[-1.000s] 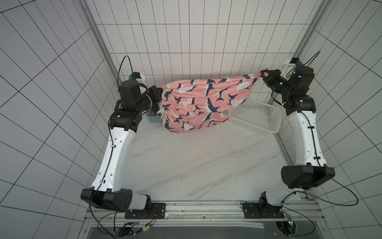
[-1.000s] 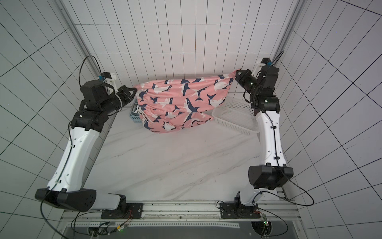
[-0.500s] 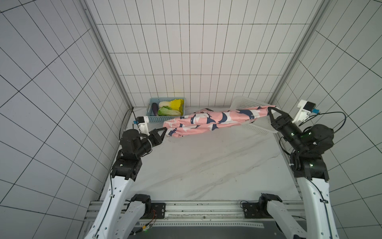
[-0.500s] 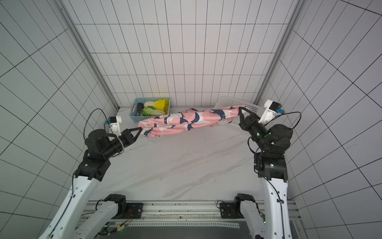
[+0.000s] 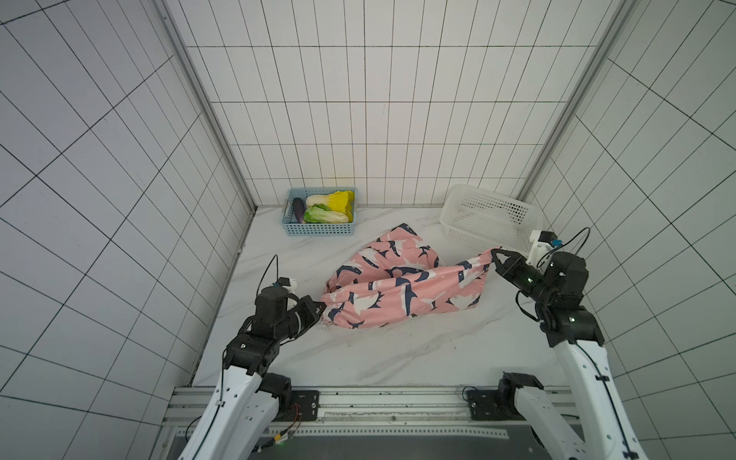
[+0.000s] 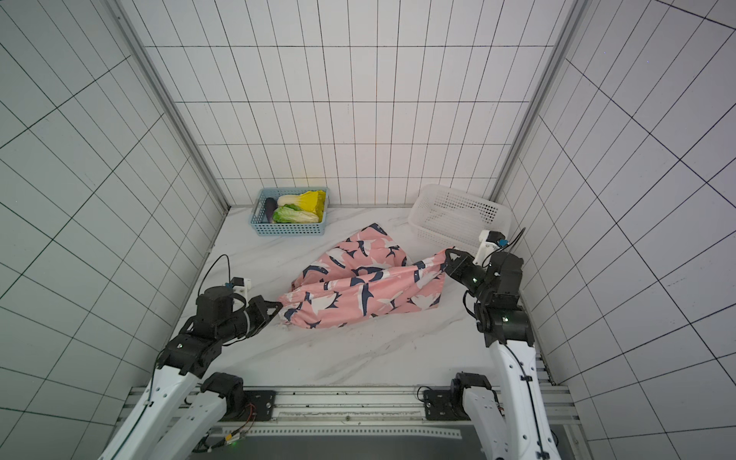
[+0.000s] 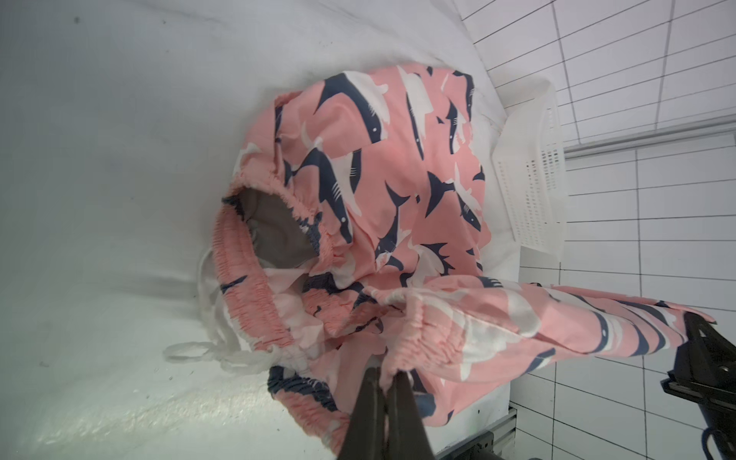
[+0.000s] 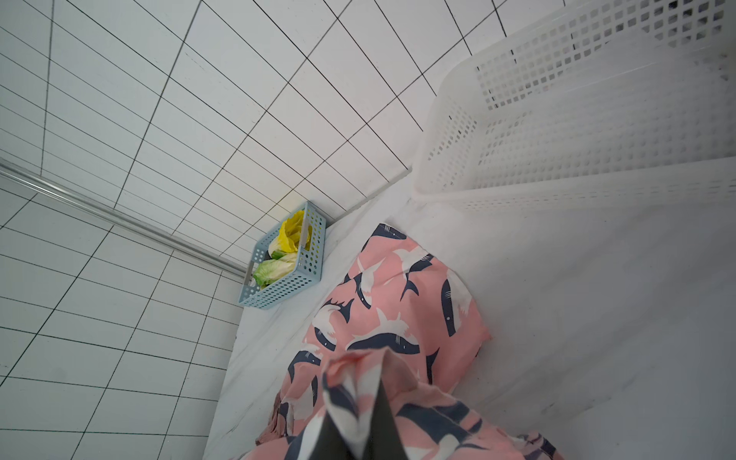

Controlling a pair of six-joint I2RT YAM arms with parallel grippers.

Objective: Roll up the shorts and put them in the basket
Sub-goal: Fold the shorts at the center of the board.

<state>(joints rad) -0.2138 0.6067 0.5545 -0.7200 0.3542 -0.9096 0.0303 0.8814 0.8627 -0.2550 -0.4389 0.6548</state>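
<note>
The pink shark-print shorts [image 5: 402, 286] [image 6: 358, 290] lie crumpled partly on the marble table, part folded over, with one leg pointing toward the back wall. My left gripper [image 5: 322, 308] [image 6: 278, 306] is shut on the gathered waistband at the shorts' near-left end; the left wrist view shows its tips [image 7: 388, 378] pinching that edge, the white drawstring [image 7: 207, 350] trailing beside it. My right gripper [image 5: 496, 251] [image 6: 448, 251] is shut on the opposite corner and holds it well above the table. In the right wrist view the fabric [image 8: 398, 310] bunches between the tips [image 8: 368, 402].
A blue basket [image 5: 320, 229] [image 6: 288, 229] holding cabbages and an eggplant stands at the back left by the wall. A larger white perforated basket [image 5: 490, 235] [image 6: 438, 235] sits at the back right, just behind my right gripper. Tiled walls close three sides.
Both arms dropped from high at the back down toward the front. The shorts, earlier hanging stretched in the air between the grippers, now rest partly on the table.
</note>
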